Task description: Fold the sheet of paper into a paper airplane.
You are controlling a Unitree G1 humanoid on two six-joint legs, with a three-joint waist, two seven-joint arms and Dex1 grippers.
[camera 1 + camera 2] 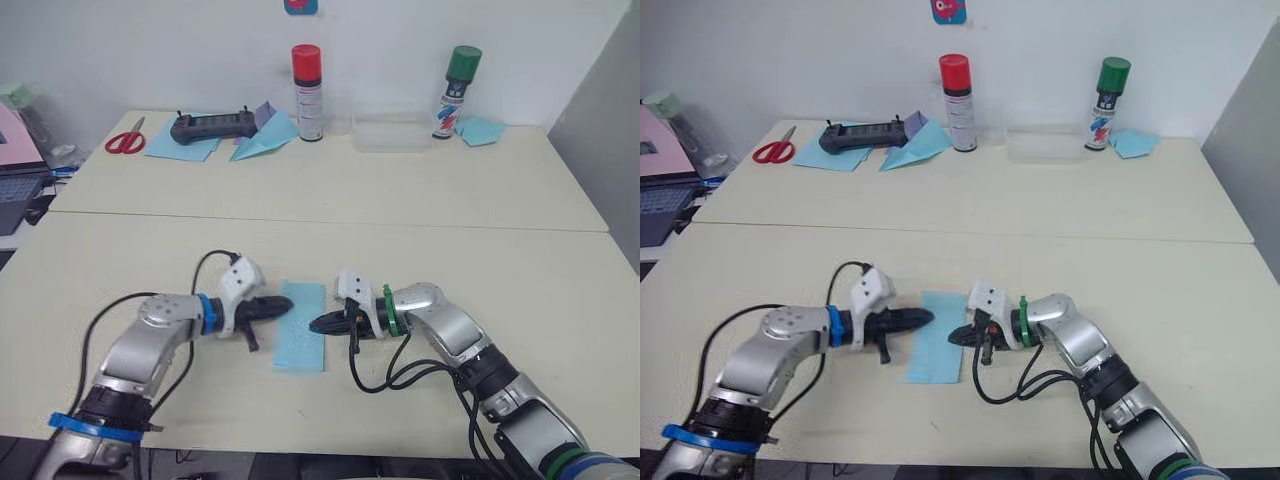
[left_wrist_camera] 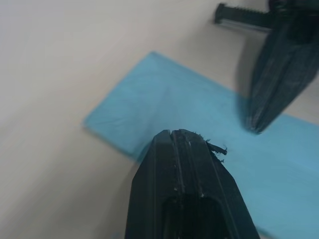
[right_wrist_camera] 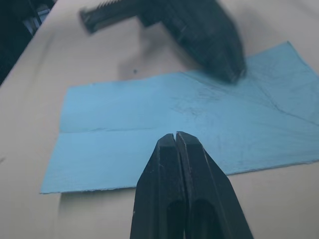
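Note:
The sheet of paper (image 1: 303, 325) is a narrow light-blue rectangle lying flat on the near table between my arms, with crease lines (image 3: 234, 104) across it. My left gripper (image 1: 288, 304) is shut, its tip resting on the sheet's left edge. From the other side my right gripper (image 1: 314, 325) is shut too, with its tip at the sheet's right edge. In the left wrist view the left fingers (image 2: 184, 164) hover over the sheet (image 2: 164, 107). The right fingers (image 3: 179, 159) lie just above the sheet's long edge. No folded paper airplane made from this sheet is in view.
On the far table lie red scissors (image 1: 126, 139), a black controller (image 1: 212, 127) on flat blue sheets, a larger blue dart (image 1: 262, 142), a red-capped can (image 1: 307, 92), a green-capped can (image 1: 458, 90), a clear box (image 1: 392, 131) and a blue scrap (image 1: 482, 130). A laptop (image 1: 18, 180) sits far left.

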